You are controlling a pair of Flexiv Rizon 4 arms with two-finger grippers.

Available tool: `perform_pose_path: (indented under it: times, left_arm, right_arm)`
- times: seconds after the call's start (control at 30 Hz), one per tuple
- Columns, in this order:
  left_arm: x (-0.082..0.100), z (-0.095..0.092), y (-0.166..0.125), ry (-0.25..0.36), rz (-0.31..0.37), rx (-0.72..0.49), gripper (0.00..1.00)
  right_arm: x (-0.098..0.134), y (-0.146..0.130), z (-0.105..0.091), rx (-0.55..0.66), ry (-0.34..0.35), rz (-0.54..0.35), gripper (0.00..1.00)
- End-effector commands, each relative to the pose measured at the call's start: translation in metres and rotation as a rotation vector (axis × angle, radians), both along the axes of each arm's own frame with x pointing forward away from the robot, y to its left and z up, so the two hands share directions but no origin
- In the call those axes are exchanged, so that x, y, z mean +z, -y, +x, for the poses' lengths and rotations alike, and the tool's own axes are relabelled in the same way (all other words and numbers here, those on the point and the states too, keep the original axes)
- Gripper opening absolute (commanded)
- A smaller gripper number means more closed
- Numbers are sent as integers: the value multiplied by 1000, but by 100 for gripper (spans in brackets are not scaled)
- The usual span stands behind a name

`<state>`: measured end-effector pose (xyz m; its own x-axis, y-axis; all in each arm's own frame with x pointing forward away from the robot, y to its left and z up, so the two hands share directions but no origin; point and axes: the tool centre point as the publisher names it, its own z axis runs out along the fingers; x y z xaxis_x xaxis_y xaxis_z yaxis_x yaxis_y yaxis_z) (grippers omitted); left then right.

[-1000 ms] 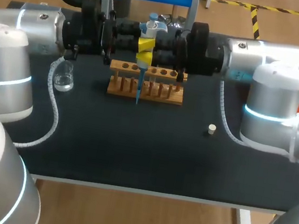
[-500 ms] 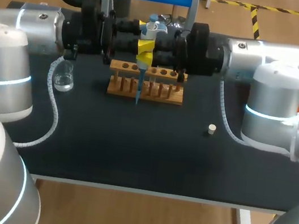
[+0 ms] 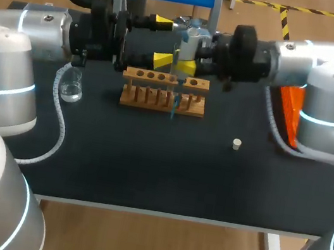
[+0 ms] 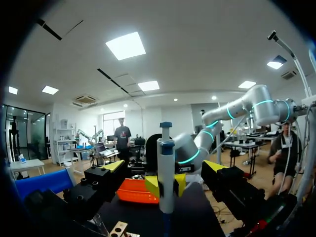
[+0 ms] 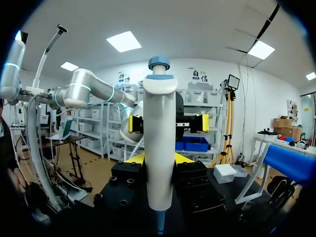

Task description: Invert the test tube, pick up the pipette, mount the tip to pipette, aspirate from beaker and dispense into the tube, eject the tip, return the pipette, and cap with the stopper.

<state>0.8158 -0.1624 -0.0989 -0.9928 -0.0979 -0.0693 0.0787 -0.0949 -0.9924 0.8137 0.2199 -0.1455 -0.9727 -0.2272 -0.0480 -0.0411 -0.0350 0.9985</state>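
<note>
- Gripping the pipette point(image 3: 191, 39) upright, the right gripper point(image 5: 157, 159) has a finger pressed on each side of its pale body, so the pick-up step looks done.
- A blue tip point(image 3: 173, 105) sits on the pipette's lower end and points down at the wooden rack point(image 3: 158, 101), so tip mounting also reads as done.
- The left gripper point(image 4: 164, 167) hangs just beside the pipette with its fingers spread wide and holds nothing.
- The beaker point(image 3: 70, 89) stands on the table point(image 3: 147, 166) well apart from the rack, on the left arm's side, with clear liquid in it.
- Whether liquid is already in the tip cannot be told from these views.
- With the tip over the rack rather than the beaker, the right gripper seems to be carrying the pipette away from the left one, though this is only a judgement.
- The test tube cannot be made out for certain in the rack, so whether it has been inverted cannot be confirmed.
- The stopper point(image 3: 236, 144) lies loose on the table on the right arm's side, apart from the rack, so capping is not yet done.
- Ejecting the tip and returning the pipette also remain.
</note>
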Motion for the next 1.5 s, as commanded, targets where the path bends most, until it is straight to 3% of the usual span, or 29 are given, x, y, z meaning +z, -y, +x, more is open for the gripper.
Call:
perform_pose_path:
  times: [0.03,0.23,0.33,1.07,1.5]
  left_arm:
    - [0,1,0,1,-1,-1,100]
    - [0,1,0,1,-1,-1,100]
    - [0,1,0,1,-1,-1,100]
    - [0,1,0,1,-1,-1,100]
    - [0,1,0,1,-1,-1,100]
  right_arm:
    - [5,49,7,36,6,-21,0]
    - [5,93,15,39,8,-36,0]
    - [7,115,22,38,-25,-25,0]
    - [7,115,22,38,-25,-25,0]
    - [39,221,34,59,49,-25,0]
